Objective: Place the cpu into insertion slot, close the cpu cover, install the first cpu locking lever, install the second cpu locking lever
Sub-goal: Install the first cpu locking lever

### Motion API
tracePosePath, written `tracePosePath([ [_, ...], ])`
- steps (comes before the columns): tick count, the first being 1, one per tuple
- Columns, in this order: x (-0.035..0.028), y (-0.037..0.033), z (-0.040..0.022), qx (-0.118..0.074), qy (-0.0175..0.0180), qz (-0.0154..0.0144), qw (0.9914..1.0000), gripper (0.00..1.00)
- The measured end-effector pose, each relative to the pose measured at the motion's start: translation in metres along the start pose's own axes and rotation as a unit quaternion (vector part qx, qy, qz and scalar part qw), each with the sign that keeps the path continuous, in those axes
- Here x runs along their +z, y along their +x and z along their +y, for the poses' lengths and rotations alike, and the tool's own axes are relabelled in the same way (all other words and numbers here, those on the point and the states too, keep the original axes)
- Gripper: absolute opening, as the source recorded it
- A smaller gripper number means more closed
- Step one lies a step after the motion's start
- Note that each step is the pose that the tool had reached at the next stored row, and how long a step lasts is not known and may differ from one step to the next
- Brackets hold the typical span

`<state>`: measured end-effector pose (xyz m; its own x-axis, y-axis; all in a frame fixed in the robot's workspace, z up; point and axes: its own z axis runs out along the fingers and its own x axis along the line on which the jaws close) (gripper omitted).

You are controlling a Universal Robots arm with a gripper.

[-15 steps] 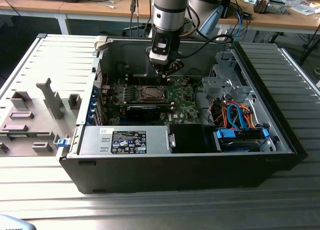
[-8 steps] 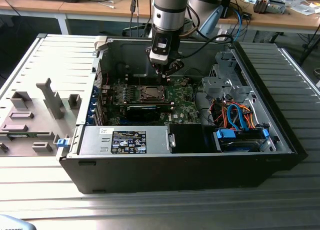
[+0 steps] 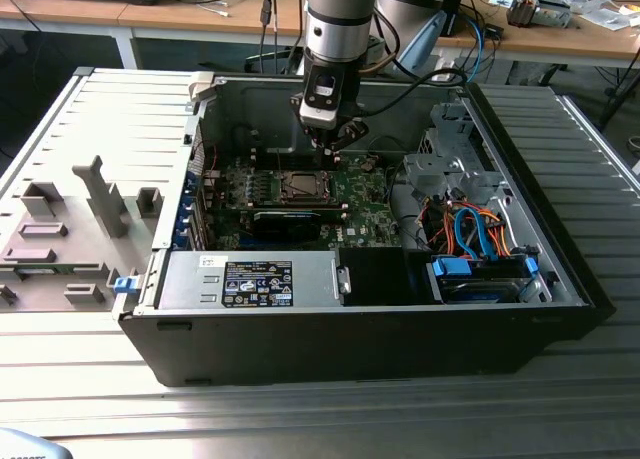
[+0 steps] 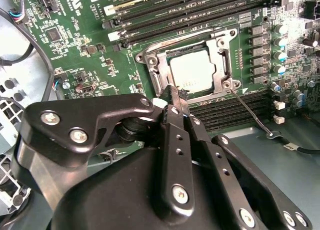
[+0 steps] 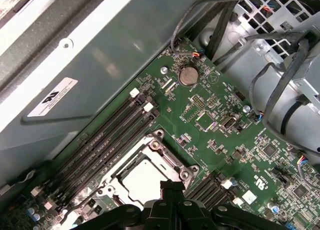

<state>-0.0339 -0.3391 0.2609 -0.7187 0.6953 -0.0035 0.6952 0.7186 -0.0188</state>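
The cpu point(image 4: 191, 69) lies in the insertion slot point(image 4: 150, 62) on the green motherboard, its silver-grey top showing through the window of the cpu cover point(image 4: 220, 53), which lies flat over it. A thin wire locking lever point(image 4: 248, 111) sticks out from one corner of the socket, away from the frame. My gripper point(image 4: 173, 93) hangs just above the socket's edge with its two black fingers pressed together; I see nothing between them. In the first wrist view the fingertips point(image 5: 171, 186) stand over the cpu point(image 5: 140, 180). In the exterior view the gripper point(image 3: 334, 151) is just beyond the socket point(image 3: 300, 186).
Long black memory slots point(image 4: 200, 12) flank the socket on both sides. Case walls point(image 3: 250, 99) surround the board, with a cable bundle point(image 3: 470, 229) and drive cage on the exterior view's right. A power supply box point(image 3: 250, 279) sits at the front.
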Motion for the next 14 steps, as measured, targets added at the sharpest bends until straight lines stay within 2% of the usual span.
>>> tracePosePath([
  [14, 0.0, 0.0, 0.0, -0.013, 0.0, -0.0003, 0.99991, 0.11],
])
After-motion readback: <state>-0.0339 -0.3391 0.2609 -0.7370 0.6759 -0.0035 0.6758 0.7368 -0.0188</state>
